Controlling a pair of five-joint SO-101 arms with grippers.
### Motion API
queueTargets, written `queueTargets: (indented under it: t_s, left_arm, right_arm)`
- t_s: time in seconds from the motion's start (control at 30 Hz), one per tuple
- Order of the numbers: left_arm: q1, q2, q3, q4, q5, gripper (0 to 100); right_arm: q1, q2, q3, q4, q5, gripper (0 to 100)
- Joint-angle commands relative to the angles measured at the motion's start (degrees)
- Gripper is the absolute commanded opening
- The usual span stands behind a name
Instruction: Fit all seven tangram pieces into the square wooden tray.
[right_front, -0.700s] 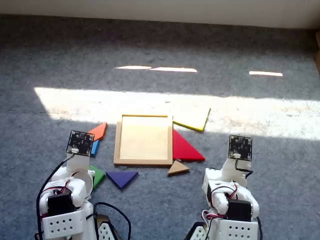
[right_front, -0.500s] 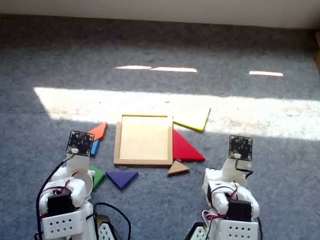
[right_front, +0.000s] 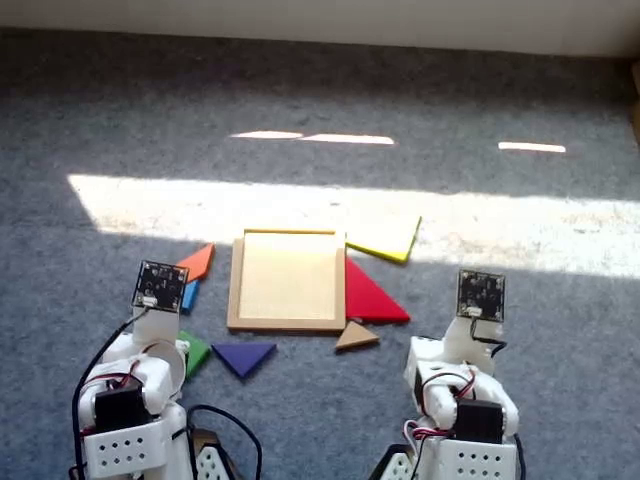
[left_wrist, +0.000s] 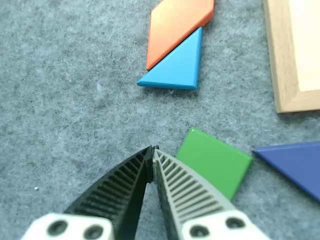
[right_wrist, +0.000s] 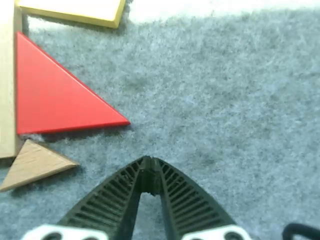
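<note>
The left end effector (left_wrist: 152, 150) is closed on nothing, its tips low over the grey carpeted worktop (right_front: 300, 420), just beside the green square (left_wrist: 215, 162). The right end effector (right_wrist: 148, 160) is also closed and empty, near the wood-coloured triangle (right_wrist: 32, 162).

All seven pieces lie outside the square wooden tray (right_front: 287, 323). Off the tray's near left corner are the green square and the dark blue triangle (left_wrist: 295, 162). Along its left side the light blue triangle (left_wrist: 177, 67) touches the orange parallelogram (left_wrist: 180, 22). The red triangle (right_wrist: 50, 92) lies against the tray's right edge. The wood-coloured triangle sits at its near right corner, and the yellow piece (right_wrist: 75, 10) at its far right corner.
</note>
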Motion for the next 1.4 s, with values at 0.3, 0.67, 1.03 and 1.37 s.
queueTargets:
  t_s: [0.3, 0.67, 1.03, 1.37]
  left_arm:
    - [-0.7, -1.3, 1.2, 0.4, 0.4, 1]
    - [-0.7, -1.3, 1.2, 0.4, 0.4, 1]
    - [-0.7, -1.3, 1.2, 0.4, 0.4, 1]
    - [-0.7, -1.3, 1.2, 0.4, 0.4, 1]
  right_arm:
    - [0.4, -0.6, 7.4, 0.1, 0.5, 0.5]
    - [0.4, -0.6, 7.4, 0.1, 0.4, 0.5]
    - [0.3, -0.6, 7.3, 0.1, 0.3, 0.5]
    - [1.9, -0.6, 7.3, 0.1, 0.5, 0.5]
